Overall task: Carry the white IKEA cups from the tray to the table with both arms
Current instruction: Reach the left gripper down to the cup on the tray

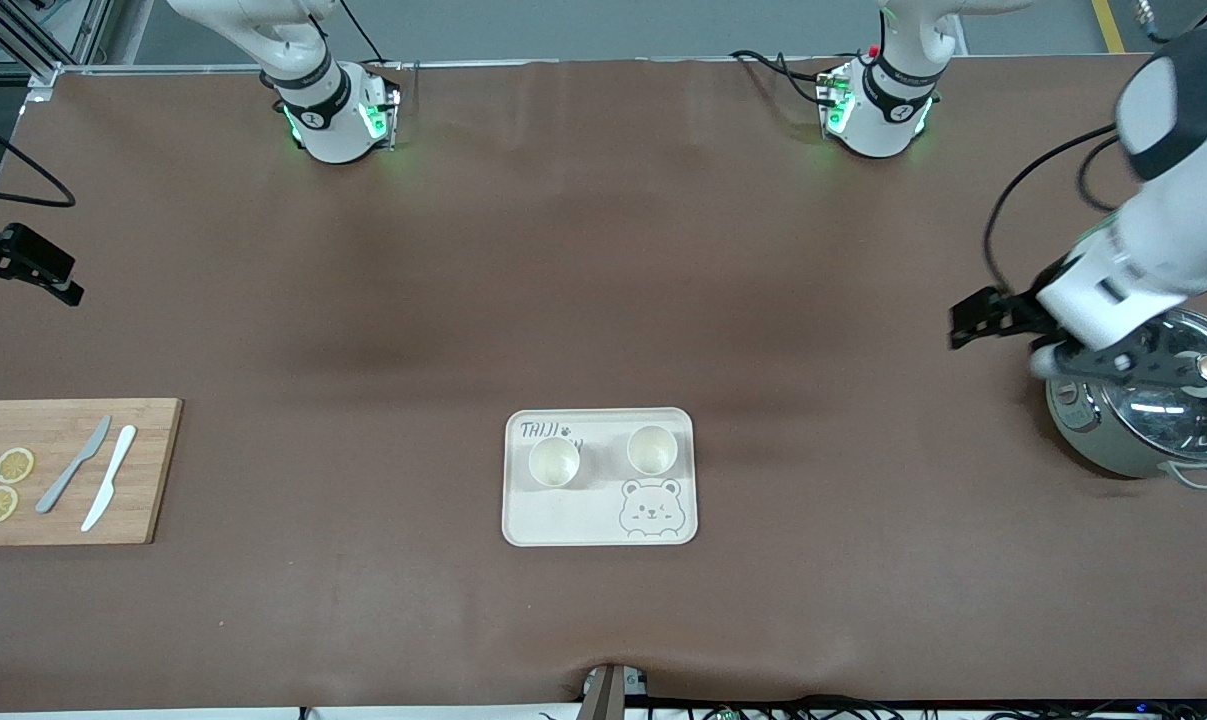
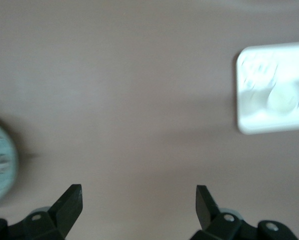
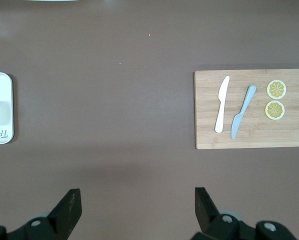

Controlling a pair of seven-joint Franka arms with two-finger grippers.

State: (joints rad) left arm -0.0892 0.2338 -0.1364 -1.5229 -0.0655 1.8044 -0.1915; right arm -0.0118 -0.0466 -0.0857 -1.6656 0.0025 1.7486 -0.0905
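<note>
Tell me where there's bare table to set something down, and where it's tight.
Bare brown table lies between the bear tray and the cutting board, and between the tray and the pot. Crowded: the tray's end farther from the camera holds both cups; the board carries knives and lemon slices.

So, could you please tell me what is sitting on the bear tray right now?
Two white IKEA cups stand upright, side by side and apart, on the bear tray. The tray surface beneath each cup is covered.
</note>
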